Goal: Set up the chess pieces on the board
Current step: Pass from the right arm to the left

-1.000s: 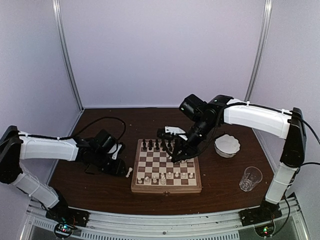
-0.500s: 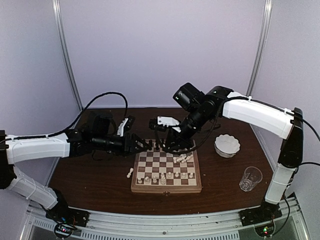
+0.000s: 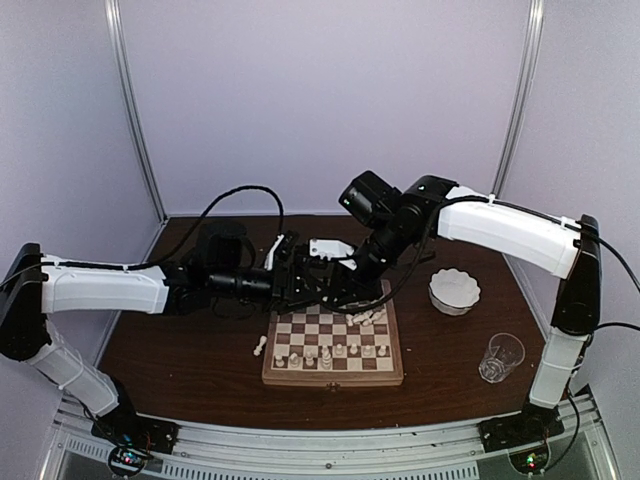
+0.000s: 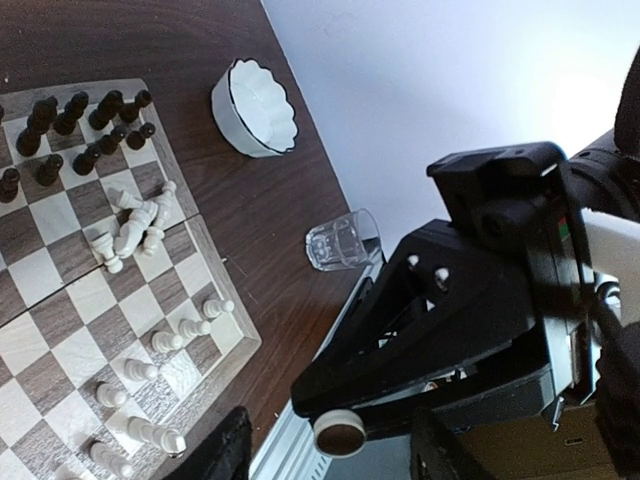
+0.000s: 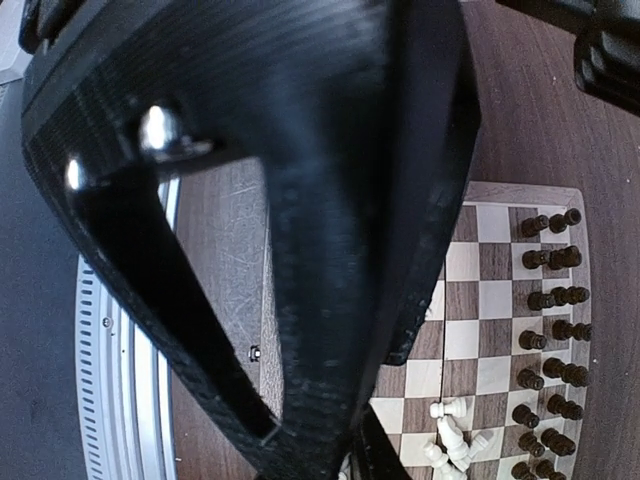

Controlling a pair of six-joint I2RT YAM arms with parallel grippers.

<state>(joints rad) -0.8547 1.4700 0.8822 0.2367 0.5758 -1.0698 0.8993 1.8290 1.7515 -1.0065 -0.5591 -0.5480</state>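
**Over the far rank: arm-to-arm contact hazard**

Above the far edge of the board (image 3: 330, 379), both my grippers crowd one spot.

- State: the left gripper (image 4: 332, 458) has its fingers apart with the end of a white piece between them. The right gripper (image 3: 350, 293) has its jaws together on that piece.
- Hazard 1: the wrists look nearly touching, so a sideways move by either could strike the other.
- Hazard 2: dark pieces (image 4: 85, 130) stand in tight rows below the grippers, and a low sweep would topple them.
- Hazard 3: fallen white pieces (image 4: 135, 232) lie heaped just beside the right gripper, on its near side. A nudge could roll them off the board.
- Note: one white piece (image 3: 260, 345) lies off the board, near-left of the left gripper.
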